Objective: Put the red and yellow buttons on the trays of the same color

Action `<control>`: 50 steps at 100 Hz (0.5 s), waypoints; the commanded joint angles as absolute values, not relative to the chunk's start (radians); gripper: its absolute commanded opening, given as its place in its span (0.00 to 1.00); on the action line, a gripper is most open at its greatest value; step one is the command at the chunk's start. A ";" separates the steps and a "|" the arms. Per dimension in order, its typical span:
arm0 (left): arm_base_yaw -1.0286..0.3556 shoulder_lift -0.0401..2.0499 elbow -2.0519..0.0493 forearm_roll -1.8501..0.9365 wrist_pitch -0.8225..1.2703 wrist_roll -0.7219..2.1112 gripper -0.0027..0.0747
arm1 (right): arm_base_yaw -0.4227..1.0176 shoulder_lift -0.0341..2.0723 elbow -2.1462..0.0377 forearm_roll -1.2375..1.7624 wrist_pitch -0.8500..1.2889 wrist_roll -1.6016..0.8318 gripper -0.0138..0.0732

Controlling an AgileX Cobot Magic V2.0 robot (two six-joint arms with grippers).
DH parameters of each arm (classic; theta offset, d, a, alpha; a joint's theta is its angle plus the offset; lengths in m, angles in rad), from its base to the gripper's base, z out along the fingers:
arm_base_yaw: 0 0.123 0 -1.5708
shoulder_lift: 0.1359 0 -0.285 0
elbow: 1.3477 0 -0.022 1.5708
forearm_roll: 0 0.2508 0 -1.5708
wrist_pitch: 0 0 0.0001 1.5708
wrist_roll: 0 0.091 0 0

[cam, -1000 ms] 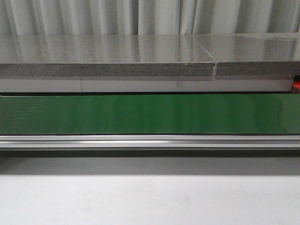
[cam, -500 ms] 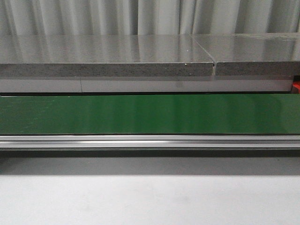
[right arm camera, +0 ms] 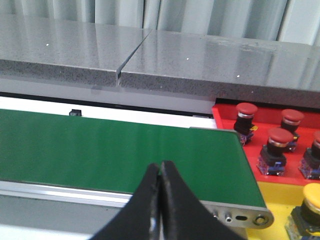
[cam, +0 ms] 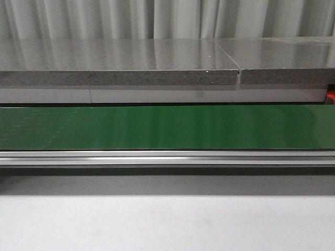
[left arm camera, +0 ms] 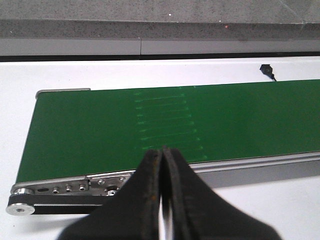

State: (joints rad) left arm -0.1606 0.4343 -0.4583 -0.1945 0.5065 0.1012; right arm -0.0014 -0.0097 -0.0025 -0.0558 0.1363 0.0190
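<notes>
Only the faint marks on the running belt have shifted in the front view since the earlier frames: same bare green conveyor belt (cam: 167, 127), same grey stone ledge (cam: 120, 77) behind it, no arm in sight

Red buttons (right arm camera: 274, 150): four show in the right wrist view, standing upright on a red tray (right arm camera: 225, 114) just past the belt's end. One sits nearer the ledge (right arm camera: 245, 118), one beside it (right arm camera: 291, 123), another is cut off by the picture's edge (right arm camera: 314, 155). All have red mushroom caps on dark bases

Yellow button (right arm camera: 309, 209): one, partly out of frame, standing on the yellow tray (right arm camera: 272, 192) that adjoins the red tray on the near side

Right end effector (right arm camera: 160, 172): black fingers pressed together, nothing between them, poised over the near rail of the belt, well apart from the trays

Left end effector (left arm camera: 161, 160): fingers likewise closed tip to tip and empty, over the belt's near edge close to its roller end (left arm camera: 21, 209)

Belt surface bare in all three views. Faint rows of pale marks on it in the left wrist view. Small black fitting (left arm camera: 267, 70) on the white table (left arm camera: 150, 70) between belt and ledge
</notes>
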 commanded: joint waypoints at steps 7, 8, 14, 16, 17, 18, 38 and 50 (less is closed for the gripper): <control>-0.167 0.444 -0.488 -0.206 0.433 0.094 0.01 | -0.001 -0.027 0.018 -0.072 0.000 0.043 0.08; -0.167 0.444 -0.488 -0.206 0.433 0.094 0.01 | -0.001 -0.027 0.018 -0.072 0.000 0.044 0.08; -0.167 0.444 -0.488 -0.206 0.433 0.094 0.01 | -0.001 -0.027 0.017 -0.072 0.006 0.045 0.08; -0.167 0.444 -0.488 -0.206 0.433 0.094 0.01 | -0.001 -0.027 0.017 -0.072 0.006 0.045 0.08; -0.167 0.444 -0.488 -0.206 0.433 0.094 0.01 | -0.001 -0.027 0.017 -0.072 0.006 0.045 0.08; -0.167 0.444 -0.488 -0.206 0.433 0.094 0.01 | -0.001 -0.027 0.017 -0.072 0.006 0.045 0.08; -0.167 0.444 -0.488 -0.206 0.433 0.094 0.01 | -0.001 -0.026 0.017 -0.071 0.000 0.045 0.08; -0.167 0.444 -0.488 -0.206 0.433 0.094 0.01 | -0.001 -0.026 0.017 -0.071 0.000 0.045 0.08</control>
State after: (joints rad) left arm -0.1606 0.4343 -0.4583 -0.1945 0.5065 0.1012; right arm -0.0014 -0.0097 0.0261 -0.0581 0.0873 0.0462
